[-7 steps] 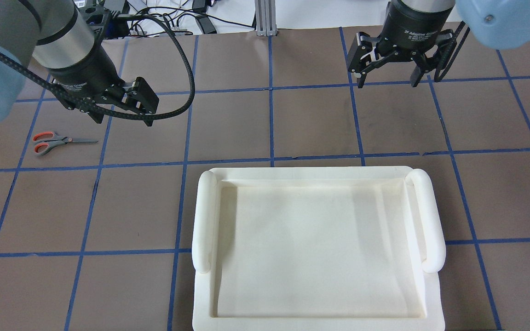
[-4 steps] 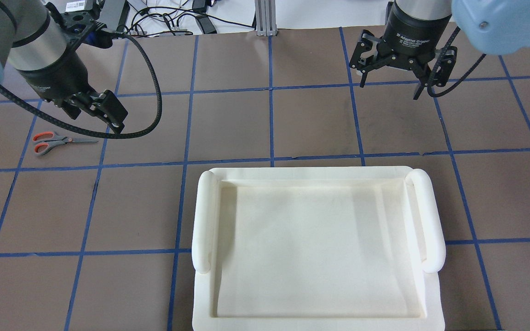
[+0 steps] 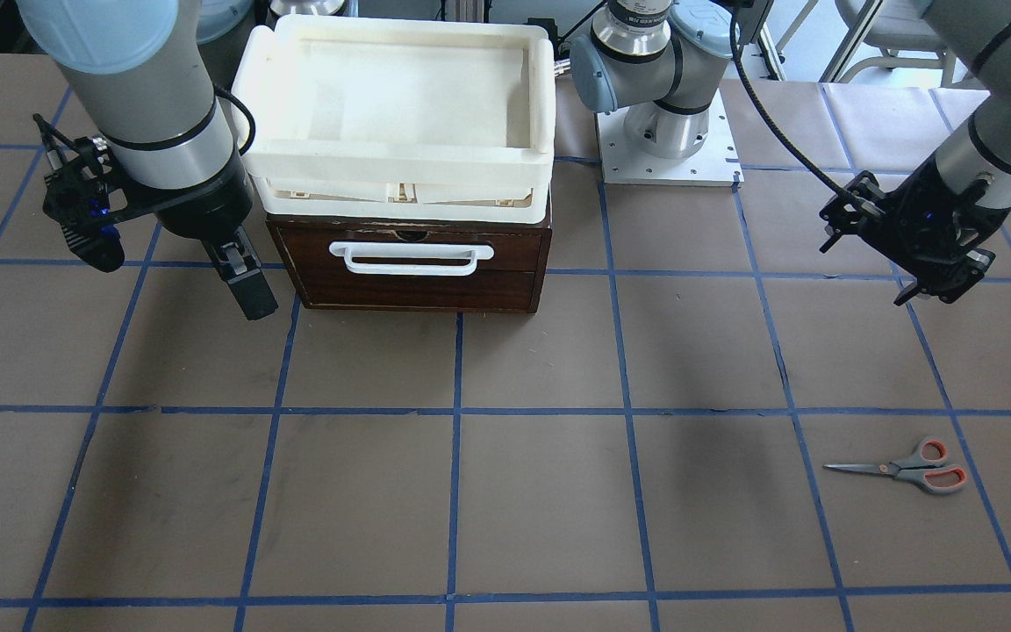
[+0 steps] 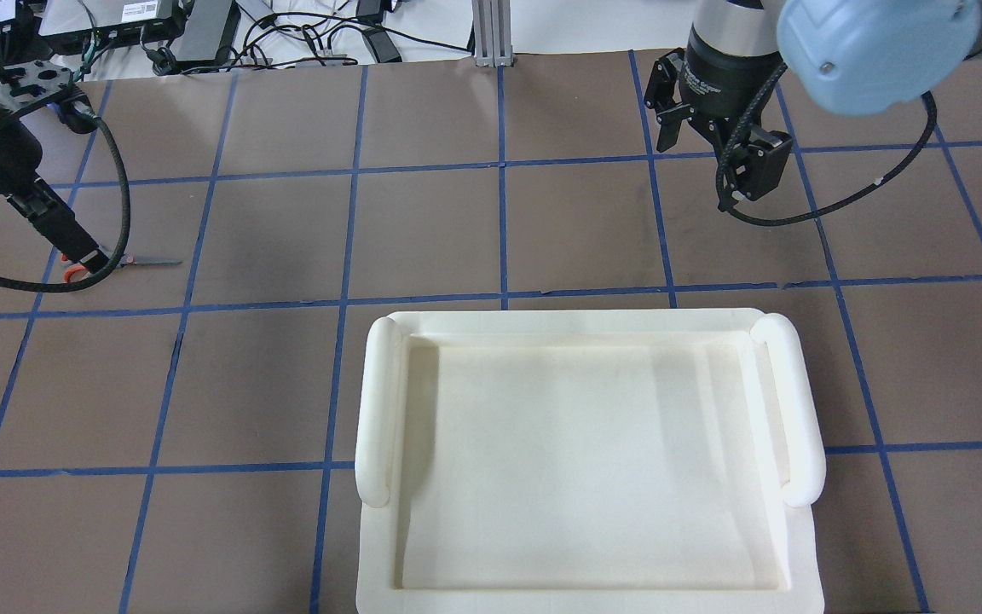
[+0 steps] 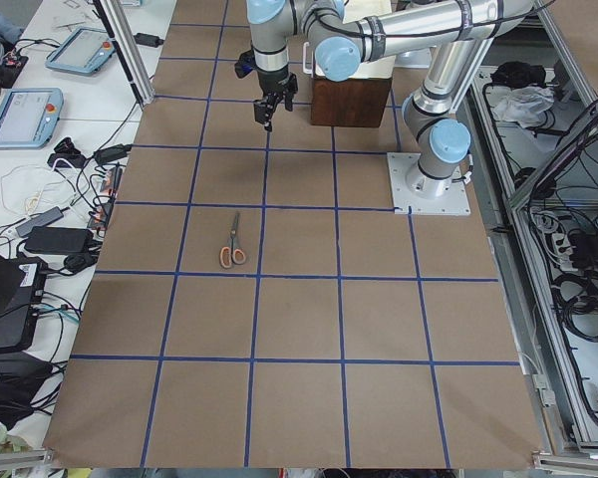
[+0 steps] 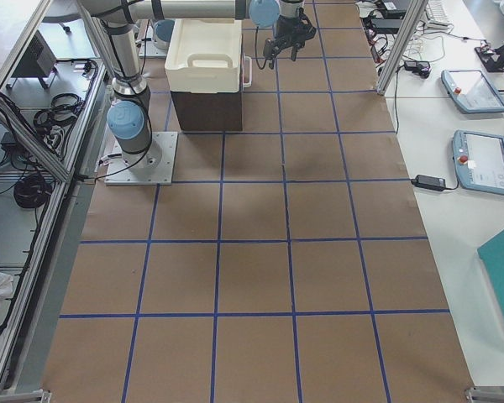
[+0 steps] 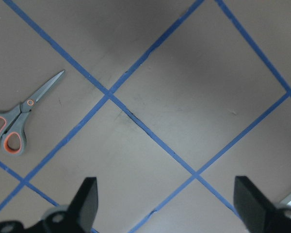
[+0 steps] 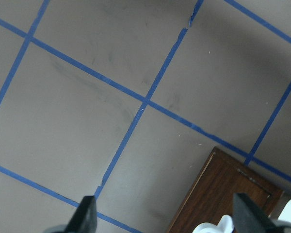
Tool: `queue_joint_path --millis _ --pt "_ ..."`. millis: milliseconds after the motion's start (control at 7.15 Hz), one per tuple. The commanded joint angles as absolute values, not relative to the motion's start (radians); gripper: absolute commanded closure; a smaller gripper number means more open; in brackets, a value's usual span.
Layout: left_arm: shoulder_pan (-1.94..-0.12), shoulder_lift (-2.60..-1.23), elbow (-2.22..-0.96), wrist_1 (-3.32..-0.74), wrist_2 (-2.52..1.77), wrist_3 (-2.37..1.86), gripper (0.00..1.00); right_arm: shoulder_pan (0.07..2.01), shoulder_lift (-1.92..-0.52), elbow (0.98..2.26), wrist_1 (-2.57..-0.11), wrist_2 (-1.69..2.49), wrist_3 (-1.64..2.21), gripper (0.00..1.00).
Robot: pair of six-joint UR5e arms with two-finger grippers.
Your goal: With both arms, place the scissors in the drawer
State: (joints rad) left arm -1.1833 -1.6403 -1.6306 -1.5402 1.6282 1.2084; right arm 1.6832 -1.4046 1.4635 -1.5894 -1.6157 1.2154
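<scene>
1. The scissors (image 3: pixel 905 472) lie flat on the brown counter (image 3: pixel 541 491), blades closed. They are on the robot's left side, well apart from the drawer (image 3: pixel 409 285), with the tips pointing toward the robot's right.
2. The left hand (image 7: pixel 167 199) hangs above the counter near the scissors. Its fingers are spread wide and hold nothing. In its wrist view the scissors sit off to one side, not between the fingers.
3. The drawer is closed, with its white handle (image 3: pixel 412 256) facing away from the robot. A cream-white tray (image 3: pixel 400 167) sits on top of it.
4. The right hand (image 8: pixel 165 213) hovers just beside the drawer's front corner on the robot's right. It is also spread wide and empty.
</scene>
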Motion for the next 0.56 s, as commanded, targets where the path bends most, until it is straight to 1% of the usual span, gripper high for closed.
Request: queue_joint_path --millis 0,140,280,420 --pt "-1.096 -1.702 -1.629 -1.523 1.629 1.466 0.00 1.764 -1.333 1.454 -1.609 -1.614 1.482 0.00" --pt "-1.063 -1.732 -1.629 -1.484 1.647 1.529 0.00 1.797 -1.309 1.454 -1.629 -1.612 1.556 0.00" --pt "-1.043 -1.799 -1.634 -1.292 1.664 1.701 0.00 1.828 -1.283 1.454 -1.634 -1.612 1.618 0.00" --pt "-1.037 -1.862 -1.644 -1.158 1.660 1.759 0.00 1.859 -1.254 1.454 -1.632 -1.603 1.678 0.00"
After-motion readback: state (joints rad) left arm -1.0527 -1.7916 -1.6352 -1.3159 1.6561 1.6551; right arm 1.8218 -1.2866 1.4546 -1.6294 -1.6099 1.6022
